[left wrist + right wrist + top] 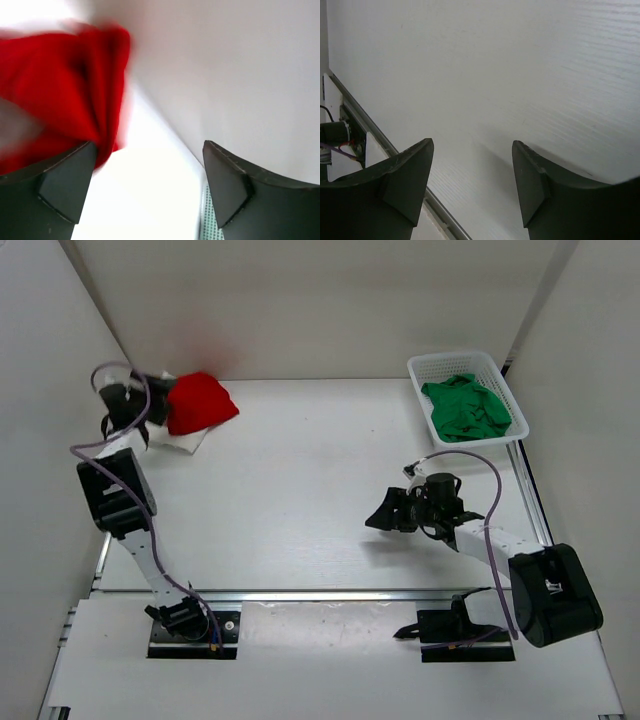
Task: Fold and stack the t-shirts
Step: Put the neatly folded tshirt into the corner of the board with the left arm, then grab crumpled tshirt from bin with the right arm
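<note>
Just then the left gripper (152, 408) was out at the far left corner of the table (300, 490), close to the back wall. Its claw was spread wide, with nothing between the fingers. Right beside it lay the red t-shirt (200, 400), bunched into a soft mound on top of the white t-shirt (188, 443), which showed only as a pale edge beneath it. In the left wrist view the red t-shirt (55, 85) was blurred and filled the upper left, running down behind one dark finger (65, 185). I could not tell whether cloth and finger touched, and the other finger (230, 185) stood well clear of it. The right gripper (380, 517) hung low over bare tabletop, right of centre and pointing left. Its claw was spread too, and in its own wrist view the right gripper (472, 147) had only white table surface between its fingers. The green t-shirt (465, 408) sat crumpled inside the white lattice basket (418, 375) at the far right corner, well apart from both arms and from the other two shirts.
</note>
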